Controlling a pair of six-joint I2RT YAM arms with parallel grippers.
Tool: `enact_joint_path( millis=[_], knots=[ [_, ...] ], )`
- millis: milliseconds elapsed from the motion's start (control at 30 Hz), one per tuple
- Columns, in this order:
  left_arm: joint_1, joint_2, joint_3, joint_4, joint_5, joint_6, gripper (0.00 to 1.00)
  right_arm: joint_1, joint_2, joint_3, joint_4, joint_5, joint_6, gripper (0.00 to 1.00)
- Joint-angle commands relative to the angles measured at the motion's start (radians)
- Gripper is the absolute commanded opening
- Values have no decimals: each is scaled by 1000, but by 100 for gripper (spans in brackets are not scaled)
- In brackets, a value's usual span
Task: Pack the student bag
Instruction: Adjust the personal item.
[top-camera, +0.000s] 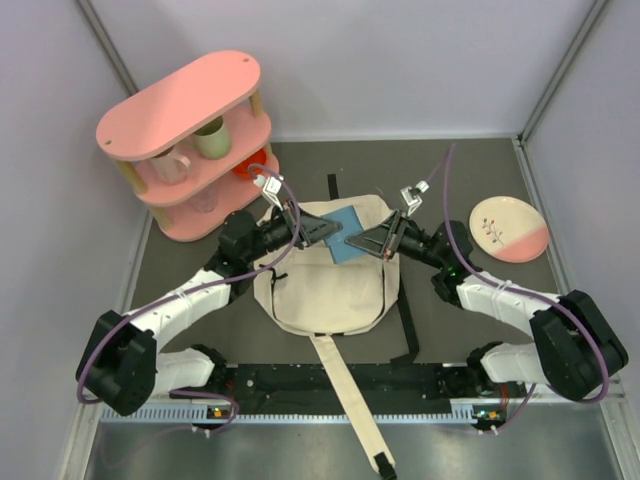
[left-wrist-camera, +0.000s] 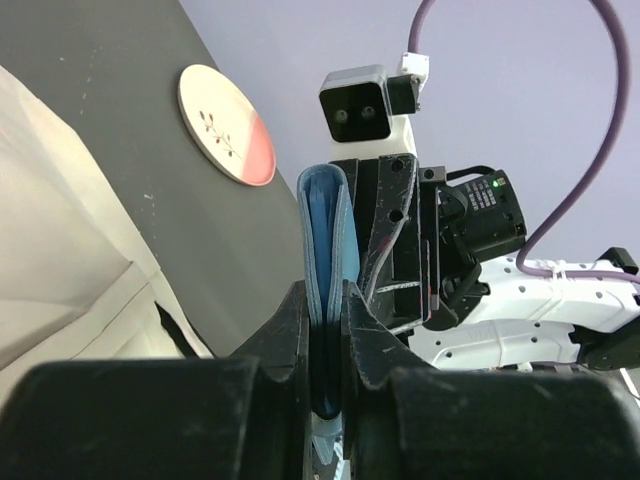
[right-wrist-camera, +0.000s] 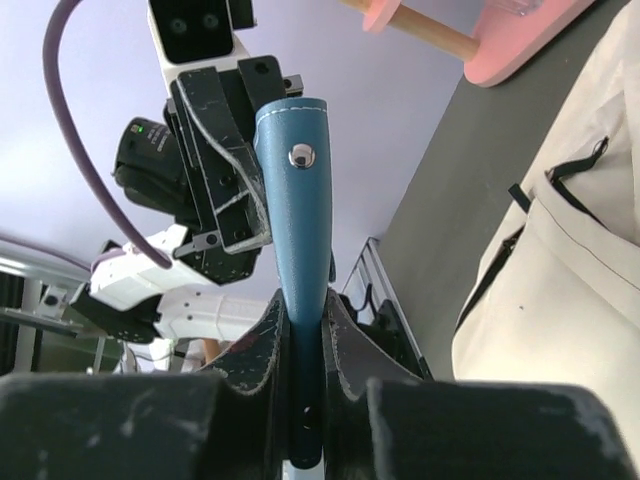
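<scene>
jaws of both arms clamp opposite edges of the blue pouch, holding it just above the student bag lying on the worktop, apparently a handover before insertion.

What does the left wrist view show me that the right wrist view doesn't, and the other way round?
Only the left wrist view: the plate. Only the right wrist view: the pink shelf and the snap stud on the blue case. Both: that case pinched by the left hand and the right hand, with the student bag alongside.
</scene>
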Motion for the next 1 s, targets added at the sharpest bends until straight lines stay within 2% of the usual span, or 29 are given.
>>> enact_joint_path(
  millis=[0,100,133,200,233,267,333,367,400,533,633,833,967],
  knots=[
    [-2,0,16,48,9,23,5,13,-13,-4,110,-17,13,0],
    [-2,-9,40,-39,-8,76,26,13,-45,-24,52,-4,-16,0],
    [-2,-17,51,-115,-14,98,43,13,-59,-30,29,5,-37,0],
    [-2,-31,98,-230,-60,194,60,13,-112,-36,-97,43,-79,0],
    [-2,-45,117,-293,-88,231,73,13,-140,-35,-152,58,-135,0],
    [-2,-52,137,-437,-118,268,77,13,-166,-35,-227,104,-168,0],
    [-2,-65,195,-556,-218,380,83,14,-258,-27,-463,176,-253,0],
    [-2,-66,211,-669,-252,415,88,13,-289,-22,-534,257,-284,0],
    [-2,-62,246,-711,-293,475,89,14,-323,-18,-664,296,-312,0],
    [-3,39,367,-929,-445,570,89,13,-506,-13,-894,489,-401,0],
    [-8,125,444,-998,-430,583,88,14,-577,-15,-1008,598,-415,0],
    [-74,269,571,-1084,-479,551,80,13,-668,-10,-1088,680,-426,0],
    [-175,369,688,-1203,-585,482,77,13,-680,-15,-1096,681,-423,0]
  ],
)
